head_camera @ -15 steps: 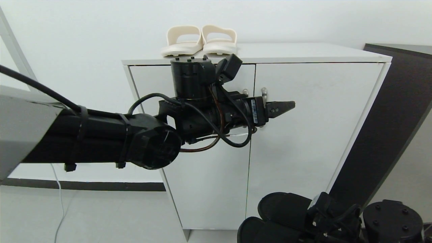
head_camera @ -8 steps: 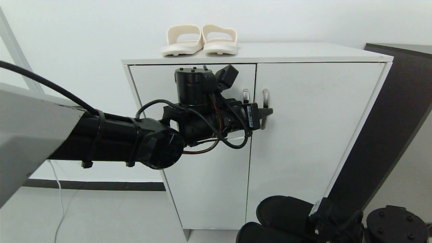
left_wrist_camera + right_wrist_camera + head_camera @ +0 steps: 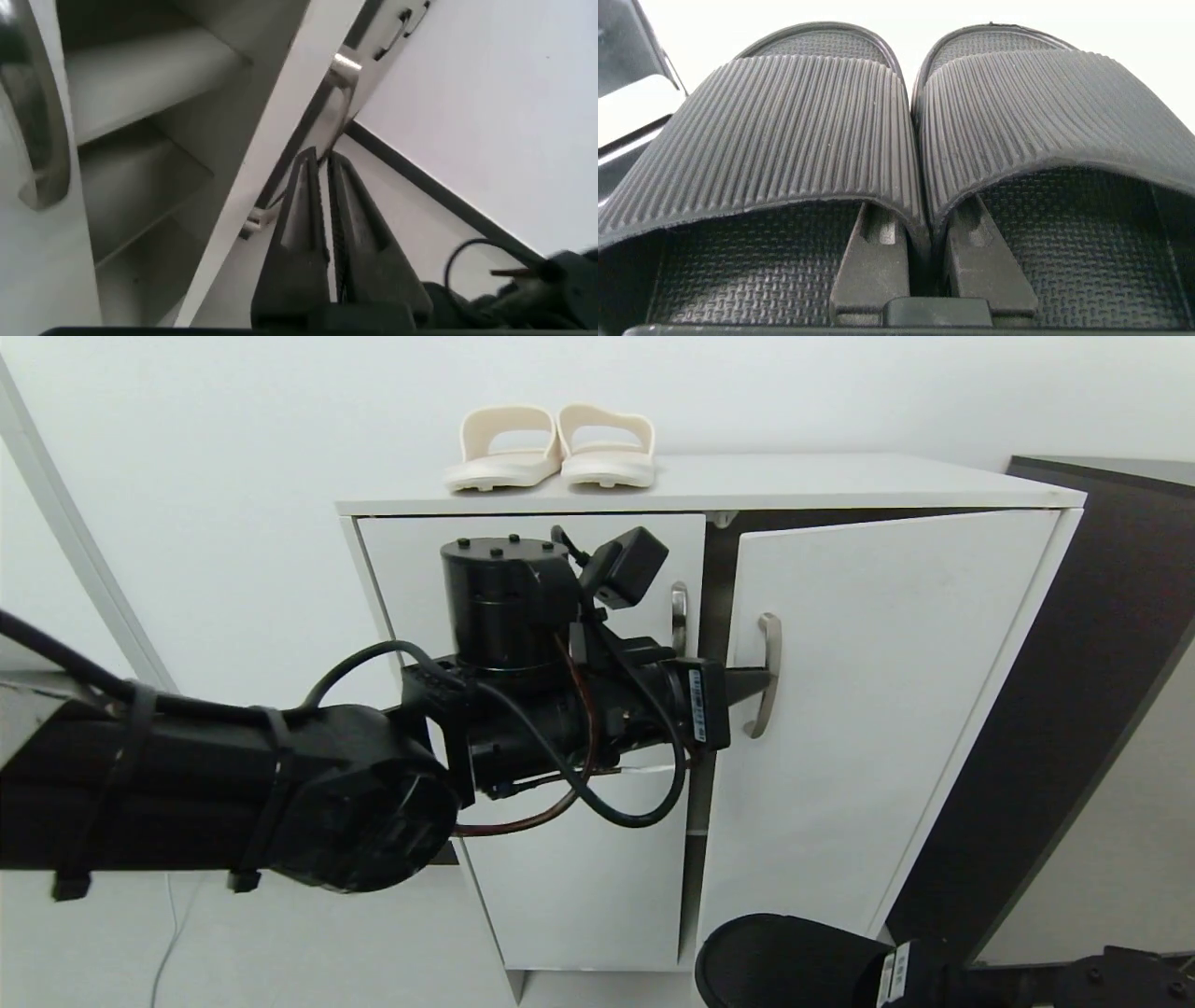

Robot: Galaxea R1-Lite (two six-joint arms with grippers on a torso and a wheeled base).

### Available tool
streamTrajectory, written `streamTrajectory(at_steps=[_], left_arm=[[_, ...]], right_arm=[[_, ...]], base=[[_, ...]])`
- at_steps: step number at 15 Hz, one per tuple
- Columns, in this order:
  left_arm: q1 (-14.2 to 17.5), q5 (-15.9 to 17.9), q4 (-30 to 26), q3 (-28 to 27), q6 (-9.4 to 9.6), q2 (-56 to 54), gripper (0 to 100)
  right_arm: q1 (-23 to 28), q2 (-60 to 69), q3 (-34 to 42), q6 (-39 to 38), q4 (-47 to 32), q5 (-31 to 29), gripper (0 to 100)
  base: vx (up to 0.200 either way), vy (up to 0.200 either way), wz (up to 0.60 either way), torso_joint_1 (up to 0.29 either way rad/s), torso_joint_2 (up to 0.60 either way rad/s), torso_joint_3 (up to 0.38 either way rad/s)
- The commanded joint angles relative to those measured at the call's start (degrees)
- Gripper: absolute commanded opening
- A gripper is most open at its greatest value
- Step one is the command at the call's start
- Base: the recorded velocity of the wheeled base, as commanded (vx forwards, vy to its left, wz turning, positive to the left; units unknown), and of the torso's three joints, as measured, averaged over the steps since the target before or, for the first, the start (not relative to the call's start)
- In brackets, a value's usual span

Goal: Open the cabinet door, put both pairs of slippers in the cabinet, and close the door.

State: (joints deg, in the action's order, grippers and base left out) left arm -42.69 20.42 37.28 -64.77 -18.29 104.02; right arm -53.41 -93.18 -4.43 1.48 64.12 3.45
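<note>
My left end effector (image 3: 754, 683) is clamped on the handle (image 3: 767, 672) of the right door (image 3: 887, 709). In the left wrist view its fingers (image 3: 299, 224) sit nearly together, with the metal bar caught at their tips. That door stands ajar, swung a little way out from the cabinet (image 3: 840, 481). A dark gap (image 3: 714, 569) shows between it and the left door (image 3: 411, 579), which lies flat shut. Through the opening the wrist camera gives me pale shelves (image 3: 140, 75) inside.

My right end effector (image 3: 922, 219) is low, in front of the cabinet's foot, gripping the black slippers (image 3: 813, 121). One finger lies inside each slipper and the two adjoining side walls are pinched between them, so the pair is held side by side.

The beige slippers (image 3: 551, 448) sit side by side on the cabinet's top, toward its left end, above the left door.
</note>
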Motion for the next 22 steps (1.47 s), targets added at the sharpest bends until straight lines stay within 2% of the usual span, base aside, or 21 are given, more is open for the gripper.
streamTrajectory(at_steps=[1,4,5,8,10,12,15,22], left_arm=[[-1.5,0.1,1.2,5.4,0.00,-6.0,0],[-1.3,0.3,2.0,10.7,-0.43,-10.6,0],[-0.8,0.3,2.1,11.1,-1.49,-10.8,0],[1.3,0.7,6.7,9.4,-5.97,-8.1,0],[2.8,0.6,9.1,6.6,-8.17,-4.2,0],[3.8,0.6,9.3,3.7,-9.40,-0.9,0],[5.3,0.2,9.3,-0.5,-10.81,3.3,0],[5.0,0.6,9.6,-5.0,-10.72,8.3,0]], right_arm=[[0.0,-0.2,0.2,0.0,-0.1,0.0,0],[0.0,-0.9,0.2,0.1,0.0,0.0,0],[0.0,-0.9,0.2,0.2,0.0,0.0,0],[0.0,-1.0,0.2,0.8,0.0,0.0,0],[0.0,-1.0,0.6,1.0,0.0,0.0,0],[0.0,-1.0,0.7,1.0,-0.1,0.0,0],[0.0,-1.0,0.7,1.0,-0.1,0.0,0],[-1.9,-1.7,1.3,0.9,0.0,-0.1,0]], base=[[0.000,0.000,0.00,0.000,0.00,0.000],[0.000,0.000,0.00,0.000,0.00,0.000],[0.000,0.000,0.00,0.000,0.00,0.000],[0.000,0.000,0.00,0.000,0.00,0.000],[0.000,0.000,0.00,0.000,0.00,0.000],[0.000,0.000,0.00,0.000,0.00,0.000],[0.000,0.000,0.00,0.000,0.00,0.000],[0.000,0.000,0.00,0.000,0.00,0.000]])
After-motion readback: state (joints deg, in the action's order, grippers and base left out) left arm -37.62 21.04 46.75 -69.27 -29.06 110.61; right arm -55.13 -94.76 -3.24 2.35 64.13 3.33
